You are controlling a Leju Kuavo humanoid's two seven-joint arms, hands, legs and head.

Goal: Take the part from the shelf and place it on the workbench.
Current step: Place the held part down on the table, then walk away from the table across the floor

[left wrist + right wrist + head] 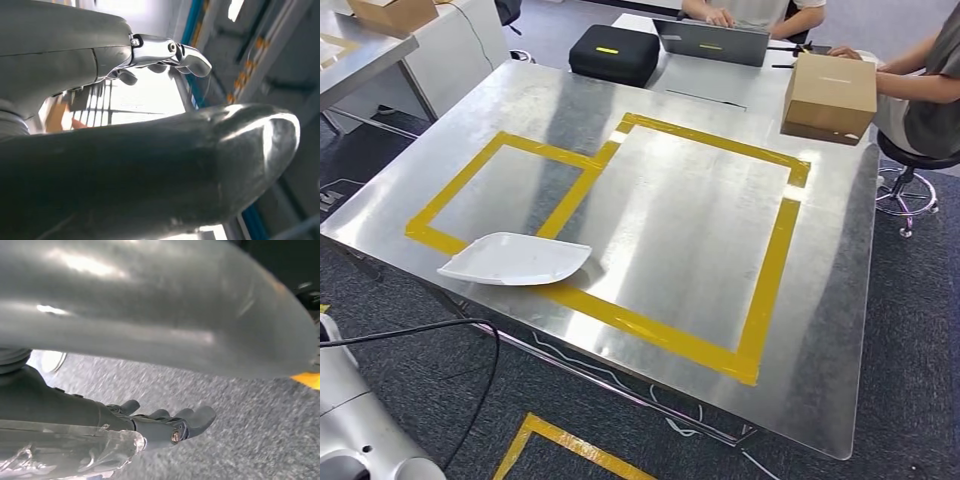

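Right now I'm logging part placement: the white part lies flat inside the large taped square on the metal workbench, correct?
Not quite. In the head view the white part lies on the metal workbench at its near left, across the yellow tape at the small square's near edge, not inside the large square.

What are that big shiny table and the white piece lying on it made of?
The workbench looks like bare sheet metal with a brushed, semi-glossy finish: it shows streaky reflections and glare. The yellow tape on it looks like glossy vinyl. The white part is probably moulded plastic, smooth and matt, thin with curved edges, though painted metal can't be ruled out.
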